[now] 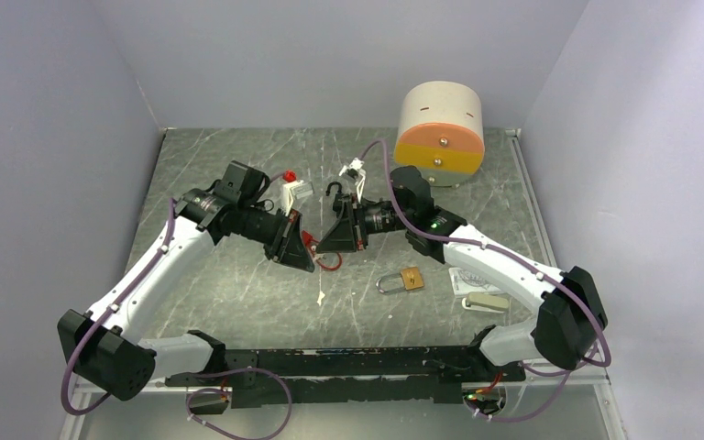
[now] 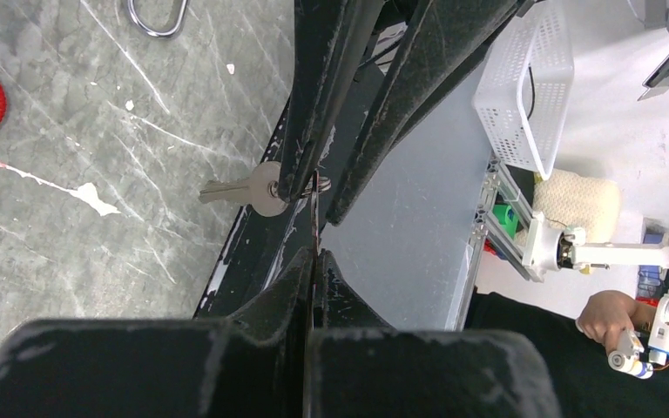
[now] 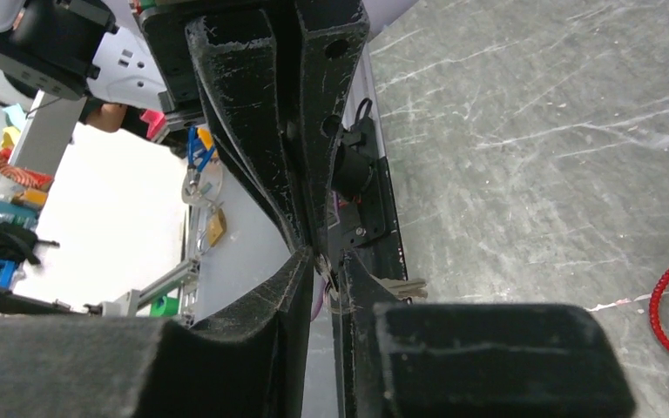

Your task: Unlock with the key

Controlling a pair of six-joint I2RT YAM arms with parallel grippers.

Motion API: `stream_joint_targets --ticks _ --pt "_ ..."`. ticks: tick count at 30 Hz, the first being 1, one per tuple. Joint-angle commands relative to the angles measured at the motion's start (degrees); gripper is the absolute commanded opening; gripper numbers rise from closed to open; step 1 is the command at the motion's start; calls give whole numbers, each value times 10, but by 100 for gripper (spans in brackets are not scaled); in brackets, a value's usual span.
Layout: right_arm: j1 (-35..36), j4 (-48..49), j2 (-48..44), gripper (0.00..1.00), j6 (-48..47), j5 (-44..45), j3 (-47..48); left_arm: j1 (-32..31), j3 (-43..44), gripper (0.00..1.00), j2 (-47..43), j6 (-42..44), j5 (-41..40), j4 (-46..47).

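I note a mid-air regrasp: left fingers clamp the key [image 2: 248, 189] by its head, right fingers closing just beside it; next, I judge, the blade must be aligned to the padlock [image 1: 404, 280] on the surface [image 1: 257, 302].

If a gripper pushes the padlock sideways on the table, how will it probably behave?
The padlock looks like brass and steel, so probably heavy for its size. It lies flat, so it should slide, not roll. A push on the shackle alone may spin it.
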Motion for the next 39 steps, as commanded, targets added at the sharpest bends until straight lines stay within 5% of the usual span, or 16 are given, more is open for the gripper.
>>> stream_joint_targets --ticks 1,6,9,15,20,24,31,36,39 --pt "3 10 -15 20 -23 -37 2 -1 30 3 -13 31 28 -5" --pt "3 9 -14 0 -27 -48 8 -1 35 3 -14 38 30 -9" --pt "3 14 -14 0 -23 -48 14 -2 47 3 -14 33 35 -11" --pt "2 129 -66 0 52 78 -37 -1 61 60 -39 -35 14 37" --pt "4 234 -125 0 111 202 -75 0 21 76 -98 -278 -37 271" --pt "7 259 -170 0 123 277 -76 -1 -47 75 -139 -488 -113 495" --pt "12 311 -150 0 190 276 -44 -1 -59 69 -138 -546 -131 626" --pt "18 356 -141 0 226 284 -54 -1 -96 47 -136 -622 -119 772" --pt "18 358 -143 0 234 292 -55 -1 -89 32 -134 -615 -103 765"
